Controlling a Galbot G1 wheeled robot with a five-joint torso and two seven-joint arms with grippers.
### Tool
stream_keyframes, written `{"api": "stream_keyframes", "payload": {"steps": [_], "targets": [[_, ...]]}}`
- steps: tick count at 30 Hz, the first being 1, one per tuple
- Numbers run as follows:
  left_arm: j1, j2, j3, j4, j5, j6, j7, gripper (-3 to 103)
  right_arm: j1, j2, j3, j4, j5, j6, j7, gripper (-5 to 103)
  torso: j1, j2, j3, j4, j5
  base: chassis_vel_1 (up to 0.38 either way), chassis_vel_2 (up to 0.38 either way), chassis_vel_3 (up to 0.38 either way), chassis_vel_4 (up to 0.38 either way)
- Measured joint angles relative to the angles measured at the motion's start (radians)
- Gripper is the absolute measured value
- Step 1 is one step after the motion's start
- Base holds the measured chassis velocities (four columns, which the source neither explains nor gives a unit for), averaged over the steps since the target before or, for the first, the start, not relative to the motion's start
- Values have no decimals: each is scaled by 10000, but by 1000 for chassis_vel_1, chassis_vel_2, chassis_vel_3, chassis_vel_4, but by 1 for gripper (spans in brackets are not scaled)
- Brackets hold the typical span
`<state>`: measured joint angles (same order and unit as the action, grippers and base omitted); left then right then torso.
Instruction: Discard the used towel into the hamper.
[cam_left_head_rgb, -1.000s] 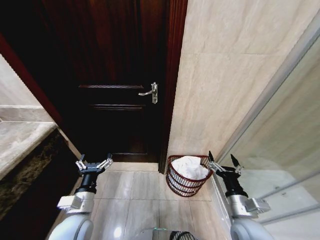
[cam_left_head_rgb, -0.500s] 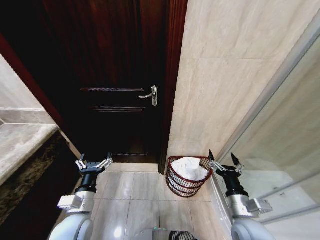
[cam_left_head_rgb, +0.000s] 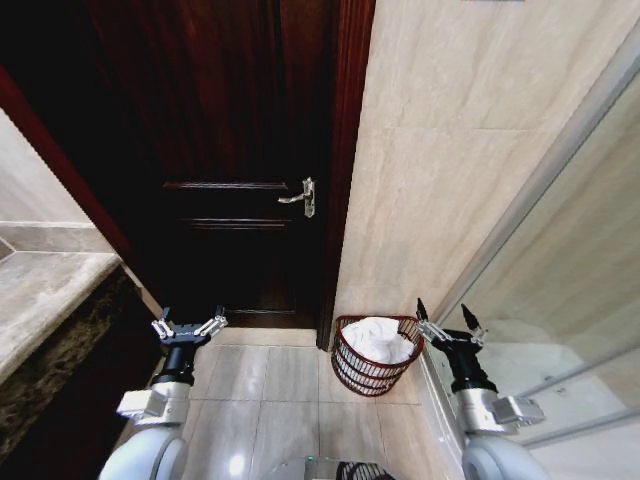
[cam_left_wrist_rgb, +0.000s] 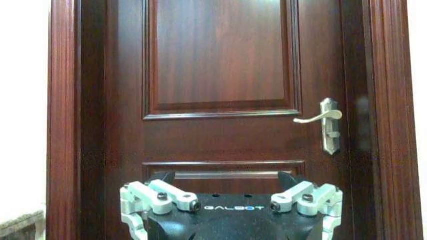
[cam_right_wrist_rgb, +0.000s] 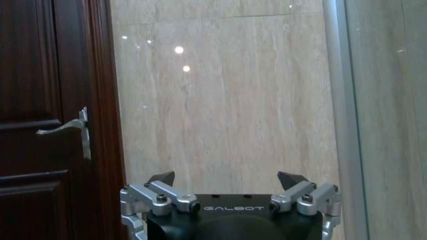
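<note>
Your towel (cam_left_head_rgb: 378, 338) lies inside the hamper (cam_left_head_rgb: 372, 367), which stands on the floor against the wall beside the door (cam_left_head_rgb: 240, 150). Left gripper (cam_left_head_rgb: 188, 328) and right gripper (cam_left_head_rgb: 447, 322) both hang spread wide, grasping nothing.

White towel (cam_left_head_rgb: 379, 339) inside hamper (cam_left_head_rgb: 372, 372); right claw (cam_left_head_rgb: 447, 321) spread beside rim.

From my head view, the hamper (cam_left_head_rgb: 372, 368) walls hide part of the white towel (cam_left_head_rgb: 378, 339) below its heaped top. The right end effector (cam_left_head_rgb: 447, 323) covers the rim's far right edge. In both wrist views, the frame edge cuts off each end effector's lower body and the door (cam_left_wrist_rgb: 220, 90) bottom.
</note>
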<state>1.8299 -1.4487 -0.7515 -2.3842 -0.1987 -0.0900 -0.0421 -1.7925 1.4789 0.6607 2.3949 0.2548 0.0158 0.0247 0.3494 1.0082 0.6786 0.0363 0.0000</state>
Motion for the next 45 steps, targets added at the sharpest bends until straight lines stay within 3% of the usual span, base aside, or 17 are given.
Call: {"api": "stream_keyframes", "payload": {"steps": [45], "targets": [[-82,-42,283,-2,279,71,-42,100,157,-114,-19,23,15,-139,87,100,1031,2313,1285,0,0,0,0,0,0]]}}
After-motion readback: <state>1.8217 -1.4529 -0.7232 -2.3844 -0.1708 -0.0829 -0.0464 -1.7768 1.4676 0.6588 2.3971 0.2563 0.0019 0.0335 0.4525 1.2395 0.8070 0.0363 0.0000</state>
